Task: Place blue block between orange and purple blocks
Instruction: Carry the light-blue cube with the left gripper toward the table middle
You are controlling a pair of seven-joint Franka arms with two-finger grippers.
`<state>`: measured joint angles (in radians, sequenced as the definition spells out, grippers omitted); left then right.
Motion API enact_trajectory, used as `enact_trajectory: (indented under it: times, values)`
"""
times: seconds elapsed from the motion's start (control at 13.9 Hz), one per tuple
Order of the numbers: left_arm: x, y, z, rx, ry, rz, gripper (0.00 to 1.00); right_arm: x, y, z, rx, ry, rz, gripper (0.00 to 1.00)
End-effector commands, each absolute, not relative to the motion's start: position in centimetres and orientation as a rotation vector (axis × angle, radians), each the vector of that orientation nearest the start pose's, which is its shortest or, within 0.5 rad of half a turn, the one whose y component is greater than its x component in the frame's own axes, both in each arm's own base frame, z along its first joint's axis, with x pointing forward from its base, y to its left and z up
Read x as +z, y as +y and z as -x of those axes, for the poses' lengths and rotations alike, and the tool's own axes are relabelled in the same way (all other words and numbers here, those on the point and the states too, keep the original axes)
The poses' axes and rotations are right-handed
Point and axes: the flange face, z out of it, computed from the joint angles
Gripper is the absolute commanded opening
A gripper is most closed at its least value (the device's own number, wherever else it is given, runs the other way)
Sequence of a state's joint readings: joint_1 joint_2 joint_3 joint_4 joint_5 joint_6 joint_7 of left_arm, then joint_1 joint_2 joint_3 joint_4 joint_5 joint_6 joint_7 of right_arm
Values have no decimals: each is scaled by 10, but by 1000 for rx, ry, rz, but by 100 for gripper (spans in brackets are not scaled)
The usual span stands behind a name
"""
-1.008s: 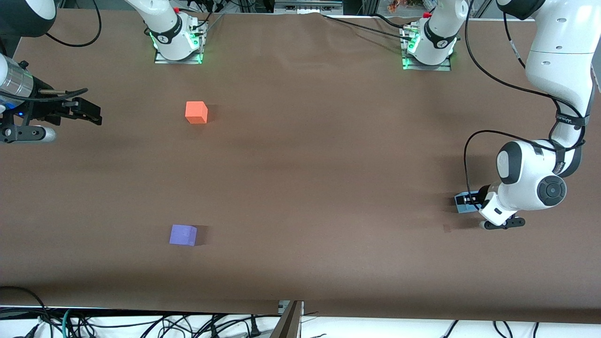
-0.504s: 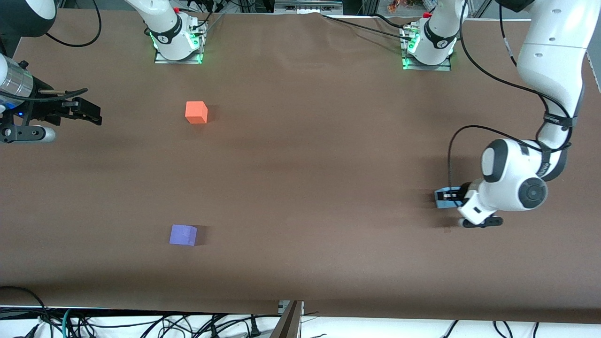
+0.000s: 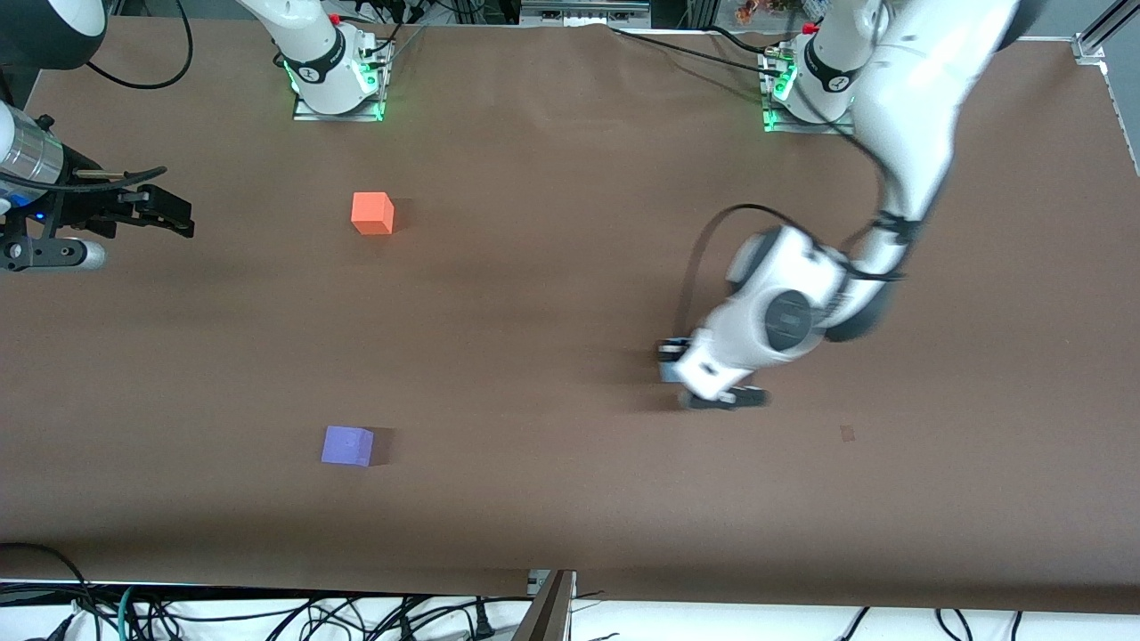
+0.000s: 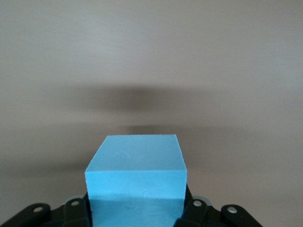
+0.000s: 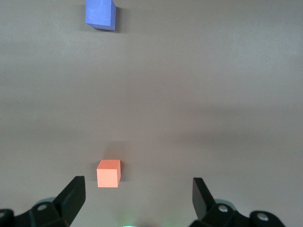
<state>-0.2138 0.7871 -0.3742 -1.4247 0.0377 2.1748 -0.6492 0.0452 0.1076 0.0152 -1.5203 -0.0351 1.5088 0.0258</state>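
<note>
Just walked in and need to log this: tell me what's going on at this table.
The left gripper is shut on the blue block and carries it above the bare table. The orange block and the purple block sit apart toward the right arm's end, the purple one nearer the front camera. The right gripper waits, open.

The left arm reaches from its base down over the middle of the desk, elbow bent, wrist turned toward the right arm's end. Its left end effector (image 3: 674, 361) hangs above the desk with its fingers closed on the blue block (image 4: 136, 177). The right arm waits at its own end of the desk, its right end effector (image 3: 169, 214) held pointing down in the air, fingers (image 5: 71, 196) spread wide apart.
</note>
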Motion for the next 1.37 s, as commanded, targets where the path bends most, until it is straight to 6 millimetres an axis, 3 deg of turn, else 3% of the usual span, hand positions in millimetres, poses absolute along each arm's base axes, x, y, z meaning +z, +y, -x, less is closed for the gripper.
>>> enact_trajectory:
  times: [0.0, 0.22, 0.36, 0.43, 0.5, 0.65, 0.79, 0.94, 1.08, 1.3]
  values:
    - [220, -399, -660, 90, -471, 3407, 0, 588, 30, -576, 171, -63, 3154, 100]
    - [202, -456, -635, -18, -434, 3483, 3, 579, 33, -584, 159, -69, 3123, 100]
    - [185, -464, -632, -86, -490, 3518, 16, 576, 36, -594, 116, -73, 3120, 100]
    - [180, -470, -627, -105, -473, 3529, 38, 574, 36, -595, 116, -71, 3120, 100]
    - [172, -468, -626, -137, -416, 3520, 99, 571, 35, -597, 118, -68, 3118, 100]
    - [167, -475, -620, -220, -315, 3507, 100, 555, 35, -606, 137, -65, 3117, 100]
    - [168, -471, -624, -229, -325, 3500, 100, 552, 38, -606, 150, -60, 3119, 100]
    - [180, -471, -628, -235, -375, 3509, 100, 533, 38, -612, 202, -76, 3116, 100]
    - [200, -460, -640, -212, -547, 3510, 100, 522, 39, -617, 219, -117, 3131, 100]
    - [225, -452, -645, -26, -797, 3493, 100, 485, 43, -630, 275, -143, 3150, 100]
